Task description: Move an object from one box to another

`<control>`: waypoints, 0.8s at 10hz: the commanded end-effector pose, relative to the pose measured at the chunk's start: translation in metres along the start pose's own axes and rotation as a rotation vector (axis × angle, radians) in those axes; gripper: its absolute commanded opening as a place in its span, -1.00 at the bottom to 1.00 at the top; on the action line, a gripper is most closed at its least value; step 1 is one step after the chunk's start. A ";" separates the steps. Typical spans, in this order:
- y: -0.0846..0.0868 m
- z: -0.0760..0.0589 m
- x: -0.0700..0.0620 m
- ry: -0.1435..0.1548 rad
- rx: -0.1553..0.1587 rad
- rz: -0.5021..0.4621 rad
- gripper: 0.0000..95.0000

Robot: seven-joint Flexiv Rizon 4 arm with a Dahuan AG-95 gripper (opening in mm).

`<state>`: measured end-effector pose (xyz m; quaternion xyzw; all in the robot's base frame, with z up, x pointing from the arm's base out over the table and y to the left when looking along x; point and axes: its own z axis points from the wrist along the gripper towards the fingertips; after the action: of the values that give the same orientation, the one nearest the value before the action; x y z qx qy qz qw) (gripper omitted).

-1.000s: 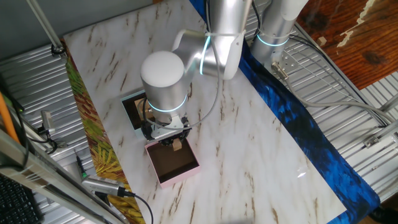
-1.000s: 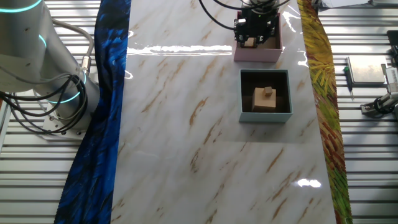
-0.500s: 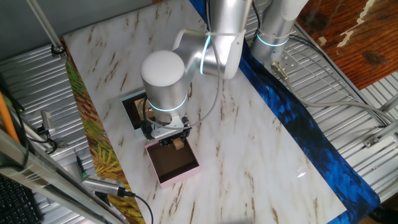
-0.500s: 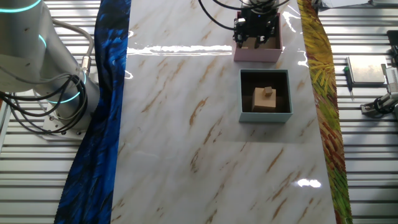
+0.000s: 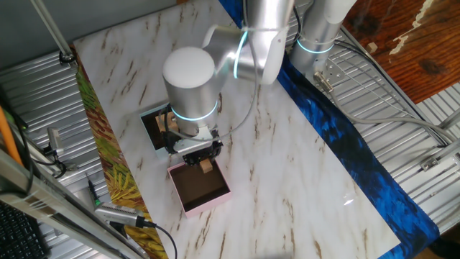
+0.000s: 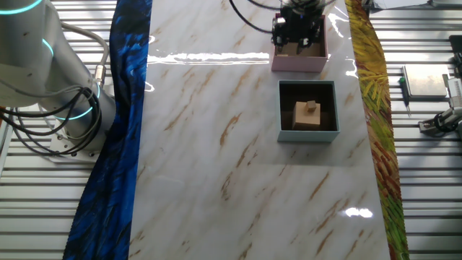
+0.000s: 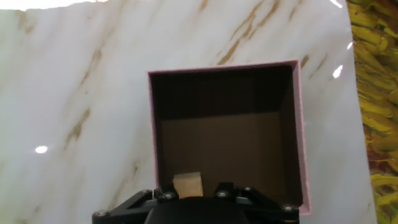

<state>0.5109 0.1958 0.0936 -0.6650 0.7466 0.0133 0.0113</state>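
Note:
The pink-walled box (image 5: 208, 203) lies on the marble table, and my gripper (image 5: 200, 158) hangs over its far edge. A small wooden block (image 5: 207, 167) sits right under the fingers, at the box's edge nearest the hand. In the hand view the block (image 7: 188, 185) shows just above the black gripper body (image 7: 196, 208), inside the pink box (image 7: 297, 124); the fingertips are hidden. The light-blue box (image 6: 308, 136) lies next to the pink box (image 6: 297, 63) and holds a larger wooden block (image 6: 307, 117) with a small cube on it. My gripper (image 6: 296, 30) covers part of the pink box.
A blue patterned cloth strip (image 6: 123, 108) runs along the table's robot side and a yellow-green one (image 6: 372, 108) along the other. The robot base (image 6: 43, 79) stands beyond the blue strip. Metal racks and tools flank the table.
The arm's wrist has shifted slightly up over the pink box. The small block stays at about the same spot.

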 end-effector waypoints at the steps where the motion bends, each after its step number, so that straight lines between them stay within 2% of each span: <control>1: 0.002 -0.012 -0.003 0.016 0.001 0.012 -0.60; 2: 0.004 -0.020 -0.005 0.018 0.011 0.027 -1.00; 3: 0.006 -0.024 -0.006 0.011 0.014 0.053 -1.00; 4: 0.009 -0.026 -0.009 0.019 0.015 0.104 -1.00; 5: 0.009 -0.026 -0.009 0.021 0.015 0.122 -1.00; 6: 0.009 -0.026 -0.009 0.022 0.016 0.187 -1.00; 7: 0.009 -0.026 -0.009 0.019 0.016 0.213 -1.00; 8: 0.009 -0.026 -0.009 0.029 0.020 0.223 -1.00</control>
<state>0.5039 0.2057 0.1201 -0.5857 0.8105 0.0006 0.0058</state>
